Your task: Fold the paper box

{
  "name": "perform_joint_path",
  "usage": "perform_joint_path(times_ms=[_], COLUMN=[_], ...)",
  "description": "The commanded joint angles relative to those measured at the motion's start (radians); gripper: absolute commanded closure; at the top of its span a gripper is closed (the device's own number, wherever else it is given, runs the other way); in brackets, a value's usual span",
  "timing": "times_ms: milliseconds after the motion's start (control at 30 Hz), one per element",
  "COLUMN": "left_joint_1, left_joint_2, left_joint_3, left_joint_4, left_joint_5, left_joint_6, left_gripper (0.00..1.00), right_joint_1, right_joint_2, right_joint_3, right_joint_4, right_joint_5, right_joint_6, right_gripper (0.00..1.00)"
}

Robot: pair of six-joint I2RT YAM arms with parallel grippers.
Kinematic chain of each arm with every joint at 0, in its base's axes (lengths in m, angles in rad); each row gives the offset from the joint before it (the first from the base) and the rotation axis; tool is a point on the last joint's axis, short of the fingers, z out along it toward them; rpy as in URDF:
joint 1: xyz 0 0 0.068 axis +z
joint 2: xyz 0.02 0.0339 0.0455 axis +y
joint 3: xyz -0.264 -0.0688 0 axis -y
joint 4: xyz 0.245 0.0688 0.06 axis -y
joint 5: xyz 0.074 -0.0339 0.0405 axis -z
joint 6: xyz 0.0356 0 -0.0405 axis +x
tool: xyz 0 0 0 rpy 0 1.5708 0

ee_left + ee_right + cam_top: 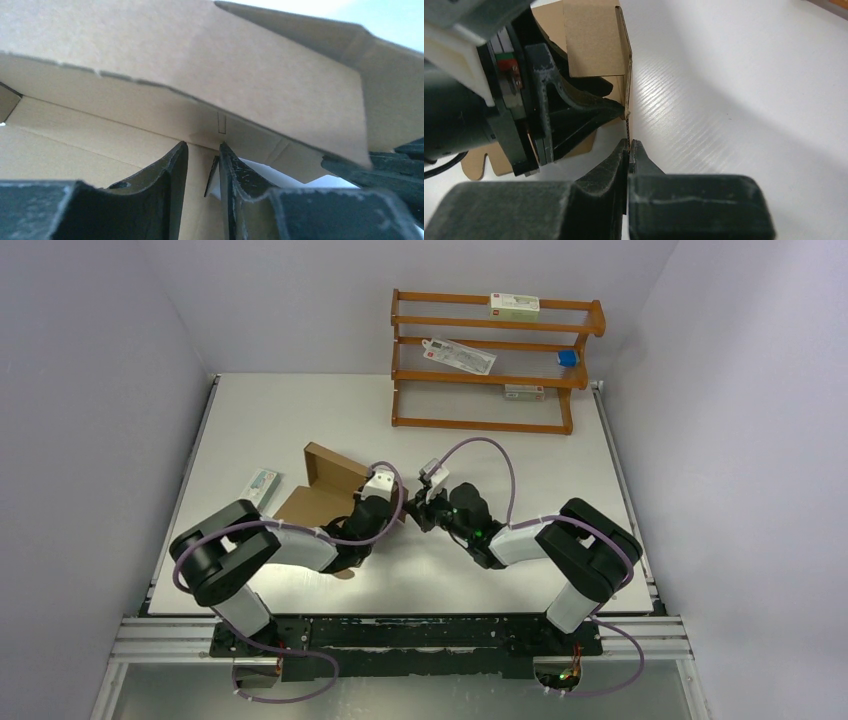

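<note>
The brown cardboard paper box (318, 483) lies half folded left of the table's middle, with one flap standing up at the back. My left gripper (392, 512) reaches inside it. In the left wrist view the left gripper (202, 147) stands narrowly open over the box floor (75, 150), with a wall panel (200, 60) leaning overhead and nothing between the fingers. My right gripper (422, 514) meets it from the right. The right gripper (629, 142) is shut on the thin edge of the box's upright side flap (591, 40). The left gripper's fingers (574, 107) touch that flap from inside.
A wooden rack (490, 360) at the back holds white cartons and a small blue item. A small white printed carton (260, 485) lies left of the box. White table (749, 100) extends to the right of the flap.
</note>
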State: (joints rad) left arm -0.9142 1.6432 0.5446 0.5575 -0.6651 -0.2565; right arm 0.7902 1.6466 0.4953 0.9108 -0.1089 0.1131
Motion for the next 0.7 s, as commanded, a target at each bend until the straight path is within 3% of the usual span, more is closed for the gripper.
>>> perform_joint_path(times_ms=[0,167,367,667], left_joint_1=[0.046,0.087,0.092,0.103], left_joint_2=[-0.054,-0.099,-0.203,-0.449], left_joint_3=[-0.030,-0.057,-0.100,-0.134], left_joint_4=[-0.009,0.001,-0.003,-0.079], left_joint_5=[0.114,0.232,0.323,0.380], left_joint_6=[-0.079,-0.141,-0.201,-0.336], left_gripper=[0.64,0.60,0.42,0.26], right_joint_1=[0.009,0.012,0.015,0.027], right_joint_2=[0.009,-0.001,-0.001,0.003], right_joint_3=[0.023,0.026,0.032,0.040], right_joint_4=[-0.012,-0.023,-0.035,-0.040], right_joint_5=[0.003,0.022,0.025,0.034], right_joint_6=[-0.032,-0.054,-0.066,-0.075], right_gripper=[1.00,1.00,1.00,1.00])
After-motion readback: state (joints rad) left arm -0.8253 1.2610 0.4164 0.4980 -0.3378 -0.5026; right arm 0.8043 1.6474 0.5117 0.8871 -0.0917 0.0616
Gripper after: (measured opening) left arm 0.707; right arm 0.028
